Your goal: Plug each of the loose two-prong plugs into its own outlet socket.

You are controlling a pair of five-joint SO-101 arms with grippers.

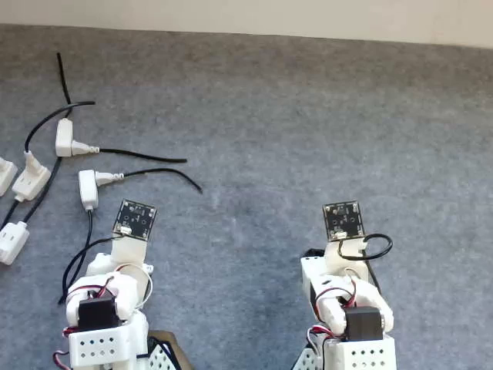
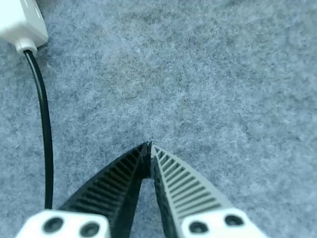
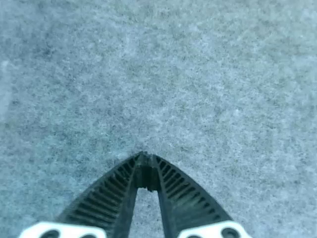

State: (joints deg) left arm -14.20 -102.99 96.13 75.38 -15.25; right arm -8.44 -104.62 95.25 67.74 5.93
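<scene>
Several white plug and socket pieces on black cords lie at the left of the grey carpet. One white piece (image 1: 65,139) is farthest back, another (image 1: 88,188) lies just ahead of the left arm (image 1: 115,270), and three more (image 1: 31,178) (image 1: 11,240) lie near the left edge. In the left wrist view my left gripper (image 2: 149,147) is shut on nothing above bare carpet, with the cord end of a white piece (image 2: 21,22) and its black cord (image 2: 43,119) off to one side. My right gripper (image 3: 146,156) is shut and holds nothing, over bare carpet.
Loose black cord ends (image 1: 166,171) trail from the white pieces toward the middle of the carpet. A pale wall strip (image 1: 308,15) borders the far edge. The right arm (image 1: 347,301) stands at the front right, well away from the cords.
</scene>
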